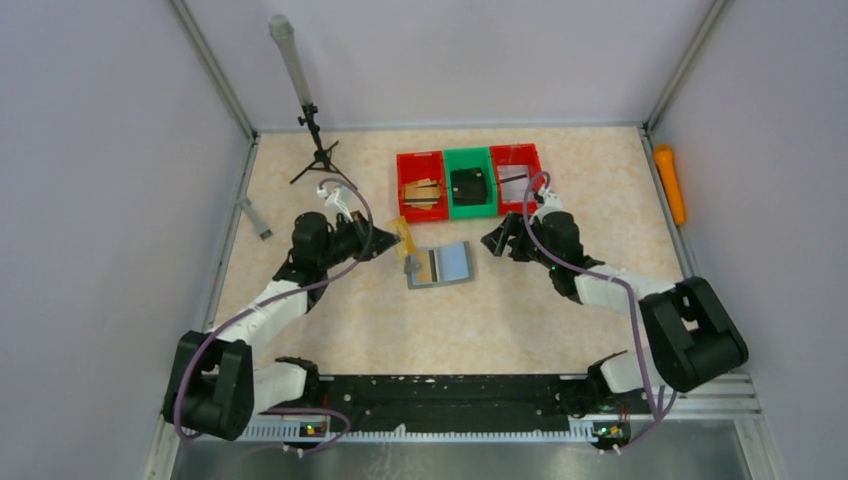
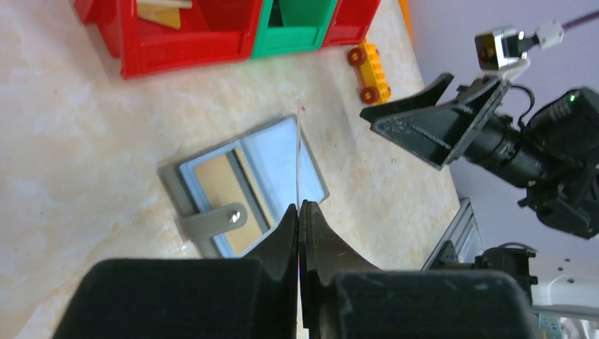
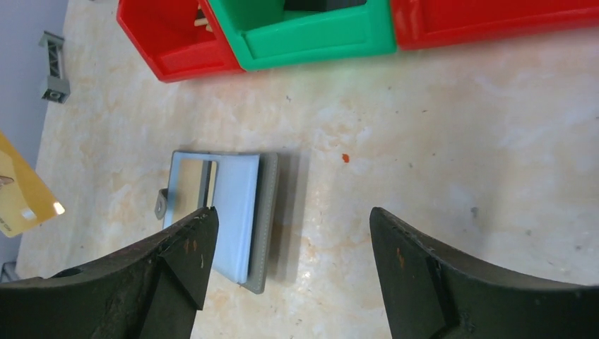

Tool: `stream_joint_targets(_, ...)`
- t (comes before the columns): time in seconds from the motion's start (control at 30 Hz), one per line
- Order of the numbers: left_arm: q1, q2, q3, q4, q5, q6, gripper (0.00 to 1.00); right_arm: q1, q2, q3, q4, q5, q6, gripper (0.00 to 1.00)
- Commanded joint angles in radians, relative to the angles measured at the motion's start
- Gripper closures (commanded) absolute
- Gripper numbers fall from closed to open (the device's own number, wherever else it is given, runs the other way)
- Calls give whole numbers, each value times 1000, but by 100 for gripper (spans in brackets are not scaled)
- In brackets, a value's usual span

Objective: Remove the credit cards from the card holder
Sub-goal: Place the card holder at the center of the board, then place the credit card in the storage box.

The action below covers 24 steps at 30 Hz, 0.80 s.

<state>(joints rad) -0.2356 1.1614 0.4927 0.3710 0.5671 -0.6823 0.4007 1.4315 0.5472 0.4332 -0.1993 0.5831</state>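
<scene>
The left gripper (image 2: 298,212) is clenching its matte black fingers on a thin gold card (image 1: 404,238) and holding it in the air near the tab side of the card holder (image 1: 440,265). Its own camera is catching that card edge-on as a pale sliver. The right wrist view is showing the card's glossy gold face off to the left, apart from the holder. The holder is lying open and flat on the marbled beige table (image 1: 520,320), between the two grippers. It is showing a dull grey rim, shiny silvery-blue pockets and a grey strap tab (image 2: 212,222) with a small metal snap. All three views are picking out a gold-tan rectangle in the tab-side pocket, and whether it is another card or a reflection I cannot tell. The right gripper (image 3: 293,219) is hovering just beside the holder with its wedge-shaped fingers spread wide and gripping nothing. Farther back, three smooth plastic bins are sitting in a touching row. The left red bin (image 1: 422,185) is holding tan wooden-looking pieces, the green bin (image 1: 470,182) is holding a black boxy object (image 1: 468,185), and another red bin (image 1: 517,172) is closing the row. A yellow toy car (image 2: 369,73) with red wheels is appearing only in the left wrist view. A black tripod (image 1: 318,155) carrying a pale tube is standing at the far left.
</scene>
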Motion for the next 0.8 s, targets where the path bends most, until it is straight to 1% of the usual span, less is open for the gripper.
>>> stream_joint_targets(0.0, -47, 20, 144, -23, -88, 5, 100, -6, -115, -50, 15, 153, -21, 18)
stream_joint_targets(0.07, -78, 58, 247, -145, -165, 54, 100, -5, -133, -63, 20, 173, -19, 17)
stream_joint_targets(0.1, -88, 98, 309, -239, -188, 75, 100, -6, -139, -68, 23, 177, -19, 17)
stream_joint_targets(0.13, -88, 133, 379, -294, -190, 76, 100, -6, -145, -71, 27, 181, -18, 17)
stream_joint_targets(0.17, -82, 163, 418, -322, -192, 43, 100, -6, -150, -78, 32, 186, -15, 17)
stream_joint_targets(0.2, -81, 190, 436, -316, -192, -7, 100, -6, -158, -84, 39, 189, -13, 17)
stream_joint_targets(0.27, -87, 223, 426, -194, -193, -140, 100, -6, -177, -98, 55, 188, -8, 17)
stream_joint_targets(0.3, -94, 234, 419, -139, -232, -177, 100, -6, -184, -103, 62, 185, -5, 18)
stream_joint_targets(0.33, -109, 242, 424, -114, -294, -206, 100, -7, -192, -110, 70, 184, -2, 18)
stream_joint_targets(0.43, -166, 257, 463, -157, -521, -290, 100, -6, -210, -123, 78, 193, 3, 18)
stream_joint_targets(0.5, -212, 262, 482, -199, -737, -391, 100, -6, -219, -128, 83, 195, 4, 19)
stream_joint_targets(0.57, -267, 269, 505, -266, -975, -504, 100, -6, -225, -133, 89, 195, 8, 19)
stream_joint_targets(0.63, -312, 298, 568, -400, -1136, -630, 100, -6, -229, -141, 99, 195, 12, 19)
stream_joint_targets(0.67, -331, 316, 602, -462, -1185, -698, 100, -6, -232, -145, 103, 195, 15, 19)
stream_joint_targets(0.7, -344, 339, 619, -478, -1219, -749, 100, -6, -234, -147, 108, 195, 17, 19)
stream_joint_targets(0.77, -361, 361, 599, -422, -1235, -836, 100, -6, -239, -151, 113, 195, 20, 20)
